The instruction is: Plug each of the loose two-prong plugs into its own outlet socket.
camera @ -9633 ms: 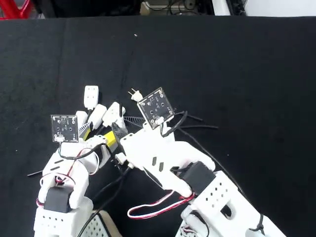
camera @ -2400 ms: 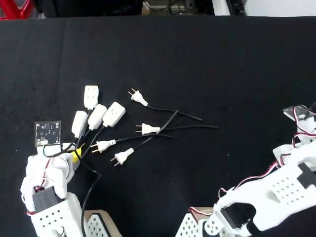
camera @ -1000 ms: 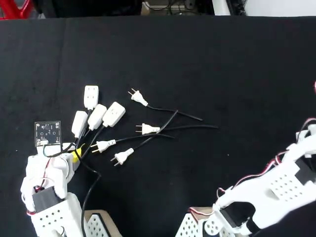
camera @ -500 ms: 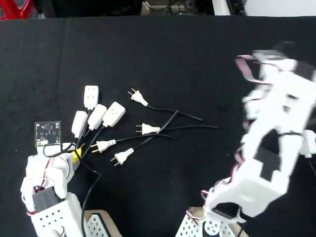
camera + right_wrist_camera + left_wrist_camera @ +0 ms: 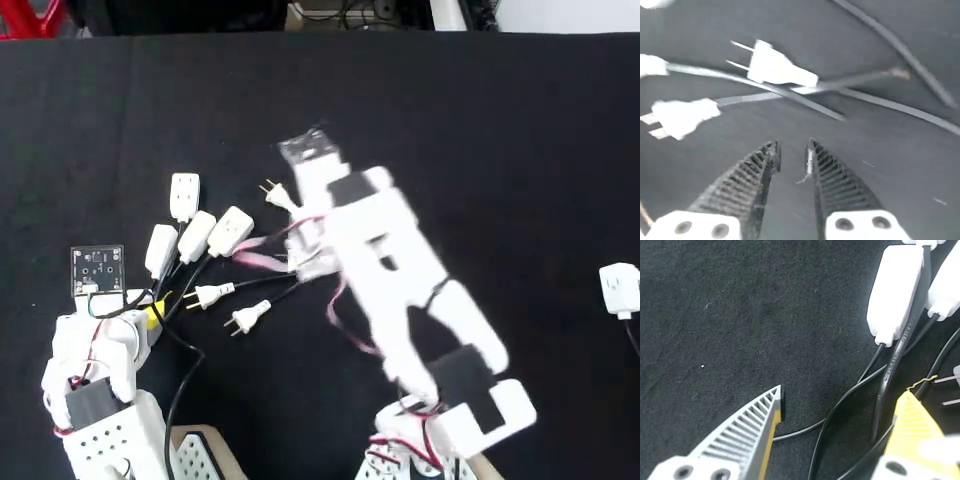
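While the black bench (image 5: 480,120) spreads wide underneath, the right arm (image 5: 400,270) lies across its middle, over the loose plugs, so I'd call it the nearer arm for the pick. The left arm (image 5: 95,370) sits down at seven o'clock. From the right arm, the outlet sockets (image 5: 197,235) cluster out toward nine o'clock.

The left gripper (image 5: 842,402) is spread wide with nothing gripped, and black cords (image 5: 840,405) run between its fingers. The right gripper (image 5: 790,152) is low over the bench, jaws a sliver apart and empty. Just ahead of its tips, not touching, lies a plug (image 5: 782,70). The plug's long axis runs across the gripper's line of reach, prongs (image 5: 743,47) off to one side. By my read, those jaws must spread wider first.
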`<state>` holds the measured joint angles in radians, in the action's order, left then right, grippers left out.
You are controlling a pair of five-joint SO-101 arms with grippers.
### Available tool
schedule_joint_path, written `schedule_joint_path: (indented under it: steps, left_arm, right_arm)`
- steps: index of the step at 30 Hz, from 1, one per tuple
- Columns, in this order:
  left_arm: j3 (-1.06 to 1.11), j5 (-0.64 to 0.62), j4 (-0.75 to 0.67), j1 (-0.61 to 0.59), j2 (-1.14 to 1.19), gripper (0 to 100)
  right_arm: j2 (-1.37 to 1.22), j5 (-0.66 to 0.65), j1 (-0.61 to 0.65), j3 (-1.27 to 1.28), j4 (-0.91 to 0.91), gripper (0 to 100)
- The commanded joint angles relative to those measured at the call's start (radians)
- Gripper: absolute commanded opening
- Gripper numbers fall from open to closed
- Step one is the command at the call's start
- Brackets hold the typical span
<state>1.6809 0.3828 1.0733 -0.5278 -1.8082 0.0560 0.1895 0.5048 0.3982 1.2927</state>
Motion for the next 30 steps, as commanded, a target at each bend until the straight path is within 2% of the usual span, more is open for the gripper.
schedule_joint_path:
  steps: [1, 8, 13, 23, 30]
  left_arm:
    - [0.019, 0.006, -0.012, -0.001, -0.008, 35]
    - [0.019, 0.006, -0.012, -0.001, -0.008, 35]
    - [0.019, 0.006, -0.012, -0.001, -0.008, 35]
    - [0.019, 0.006, -0.014, -0.001, -0.008, 35]
    - [0.019, 0.006, -0.012, 0.001, -0.008, 35]
  right_arm:
    - [0.042, 0.176, 0.106, 0.051, -0.147, 8.1]
    - [0.042, 0.460, 0.215, 0.208, -0.376, 8.3]
    - [0.042, 0.651, 0.250, 0.254, -0.422, 9.3]
    - [0.044, 0.677, 0.388, 0.259, -0.361, 13.2]
    - [0.042, 0.677, 0.387, 0.262, -0.322, 12.8]
